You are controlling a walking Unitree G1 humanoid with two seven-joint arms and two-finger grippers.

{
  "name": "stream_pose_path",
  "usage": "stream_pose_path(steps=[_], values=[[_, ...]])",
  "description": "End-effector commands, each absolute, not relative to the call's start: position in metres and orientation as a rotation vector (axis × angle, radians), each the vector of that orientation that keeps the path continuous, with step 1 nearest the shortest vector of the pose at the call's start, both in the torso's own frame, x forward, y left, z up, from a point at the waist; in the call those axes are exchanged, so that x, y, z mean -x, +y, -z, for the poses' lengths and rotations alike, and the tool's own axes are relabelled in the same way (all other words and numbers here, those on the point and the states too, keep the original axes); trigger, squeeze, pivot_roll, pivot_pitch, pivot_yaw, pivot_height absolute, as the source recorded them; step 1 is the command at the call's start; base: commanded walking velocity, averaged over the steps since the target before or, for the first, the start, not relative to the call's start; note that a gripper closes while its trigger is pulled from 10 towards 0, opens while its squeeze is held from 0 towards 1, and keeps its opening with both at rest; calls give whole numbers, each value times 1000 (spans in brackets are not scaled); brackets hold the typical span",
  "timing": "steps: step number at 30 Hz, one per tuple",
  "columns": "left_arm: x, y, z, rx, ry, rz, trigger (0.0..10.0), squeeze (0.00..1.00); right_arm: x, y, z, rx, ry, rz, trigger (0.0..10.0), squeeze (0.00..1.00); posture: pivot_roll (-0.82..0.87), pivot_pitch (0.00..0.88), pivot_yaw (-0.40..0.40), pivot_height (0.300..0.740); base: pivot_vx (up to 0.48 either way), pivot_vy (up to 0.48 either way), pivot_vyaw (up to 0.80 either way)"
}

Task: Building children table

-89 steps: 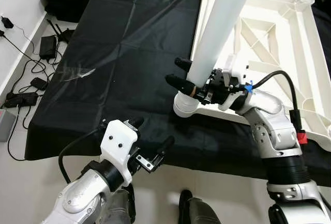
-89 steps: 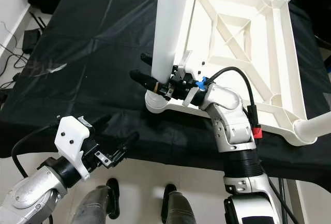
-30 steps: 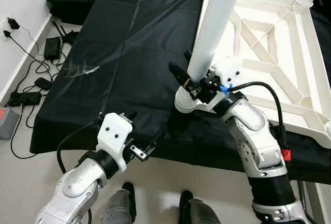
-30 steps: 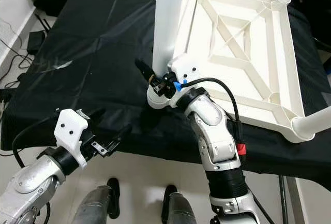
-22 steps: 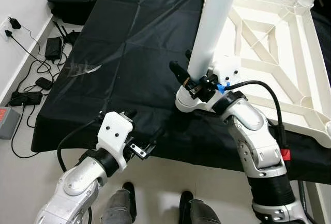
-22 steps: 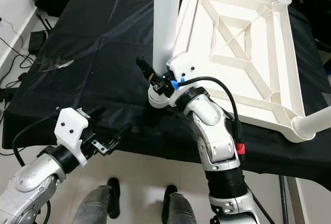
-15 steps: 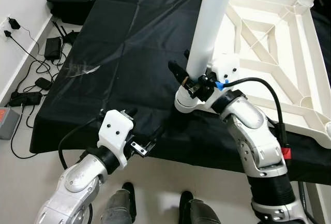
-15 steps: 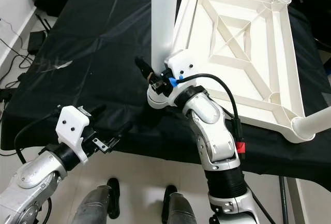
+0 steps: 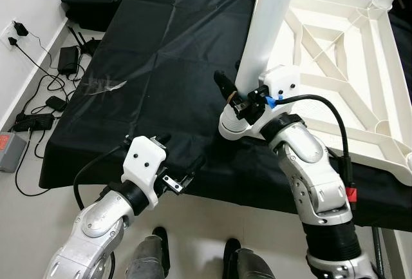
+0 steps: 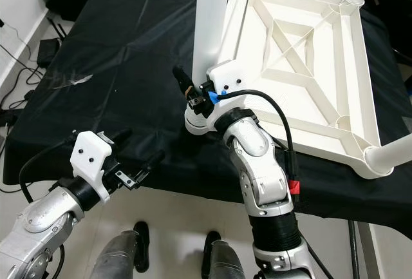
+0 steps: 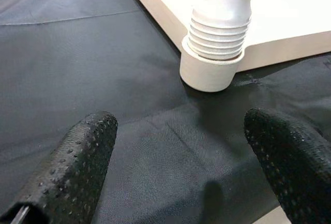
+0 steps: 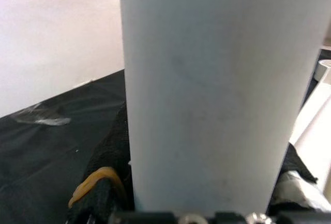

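Black cloth (image 9: 161, 66); right pincer (image 9: 237, 95) round leg (image 9: 264, 28)

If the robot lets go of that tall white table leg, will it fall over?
Probably not. The table leg stands with its ribbed end in the corner socket of the upturned tabletop, which should brace it. It looks stiff and hollow, so likely light. The right gripper grips it low.

Tabletop frame (image 9: 335, 66) upside down on cloth (image 9: 161, 66), right side; leg (image 9: 267, 28) upright in near-left corner socket (image 9: 233, 126).
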State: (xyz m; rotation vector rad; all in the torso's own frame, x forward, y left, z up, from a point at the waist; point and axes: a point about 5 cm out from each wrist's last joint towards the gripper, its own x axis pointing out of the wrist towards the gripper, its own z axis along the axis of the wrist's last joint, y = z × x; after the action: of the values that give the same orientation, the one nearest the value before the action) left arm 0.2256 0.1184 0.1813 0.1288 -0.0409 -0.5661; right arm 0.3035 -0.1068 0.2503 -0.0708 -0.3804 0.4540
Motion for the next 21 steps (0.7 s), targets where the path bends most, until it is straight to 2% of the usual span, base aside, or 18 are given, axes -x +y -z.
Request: stream_pose_path(steps=[1, 19, 21], values=[[-224, 120, -178, -137, -29, 571, 10000, 0, -306, -124, -237, 74, -318, -332, 10000, 0, 181, 297, -52, 740, 0, 0, 0], [-227, 120, -178, -146, -37, 577, 10000, 0, -300, -132, -230, 117, -326, -89, 10000, 0, 179, 276, -47, 740, 0, 0, 0], [-228, 120, -179, -147, -42, 579, 10000, 0, -299, -134, -227, 126, -315, -3, 10000, 0, 181, 272, -47, 740, 0, 0, 0]])
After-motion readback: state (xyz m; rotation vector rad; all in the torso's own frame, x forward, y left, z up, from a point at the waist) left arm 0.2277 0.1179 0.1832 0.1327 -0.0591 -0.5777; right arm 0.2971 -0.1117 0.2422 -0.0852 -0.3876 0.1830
